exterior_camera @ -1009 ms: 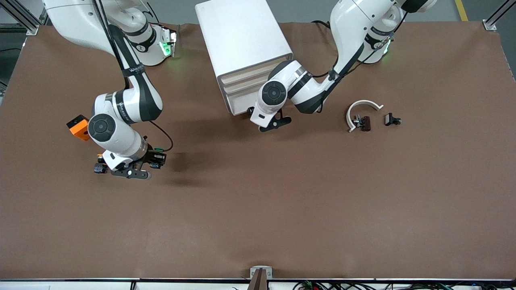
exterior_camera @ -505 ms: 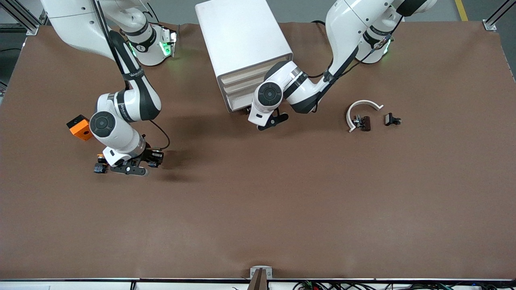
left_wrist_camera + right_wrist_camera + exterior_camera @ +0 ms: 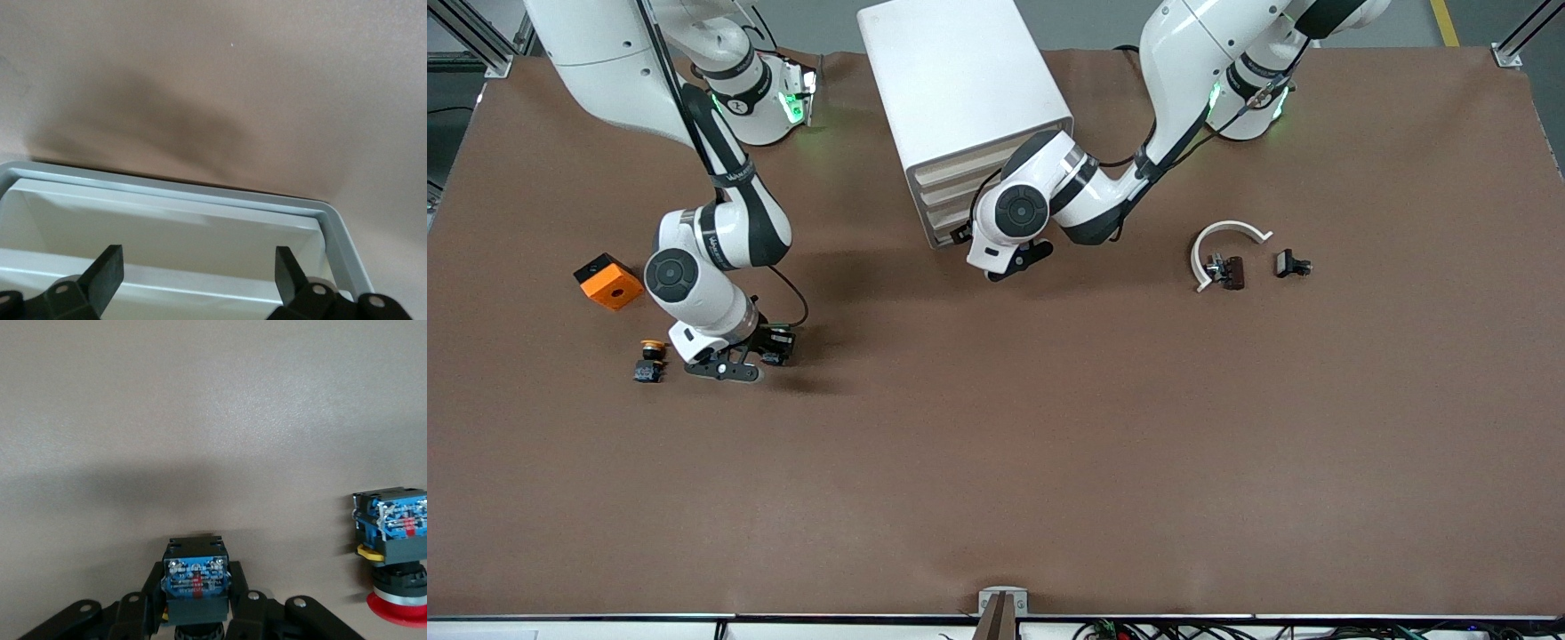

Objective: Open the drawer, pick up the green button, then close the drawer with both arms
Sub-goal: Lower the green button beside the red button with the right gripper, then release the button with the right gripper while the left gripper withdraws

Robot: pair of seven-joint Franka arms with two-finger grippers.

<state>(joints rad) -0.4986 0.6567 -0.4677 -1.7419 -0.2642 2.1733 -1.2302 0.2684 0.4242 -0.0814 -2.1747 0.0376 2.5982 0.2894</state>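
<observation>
The white cabinet (image 3: 960,80) stands between the arms' bases, its cream drawer fronts (image 3: 951,191) facing the front camera. My left gripper (image 3: 969,238) is open, right in front of the lowest drawer. In the left wrist view the fingers (image 3: 105,267) stand wide apart over the cabinet's white lower edge (image 3: 200,200), and the gripper (image 3: 199,263) holds nothing. My right gripper (image 3: 725,366) is low over the table toward the right arm's end. It (image 3: 197,608) is shut on a button with a dark blue-black body (image 3: 195,577). The button's cap is hidden.
A red-capped button (image 3: 649,358) lies beside my right gripper and shows in the right wrist view (image 3: 395,553). An orange block (image 3: 608,281) lies nearby. A white curved piece (image 3: 1223,236) and two small dark parts (image 3: 1232,271) (image 3: 1291,263) lie toward the left arm's end.
My right gripper has come down with its button toward the table. My left gripper has moved closer in to the cabinet's lowest drawer front.
</observation>
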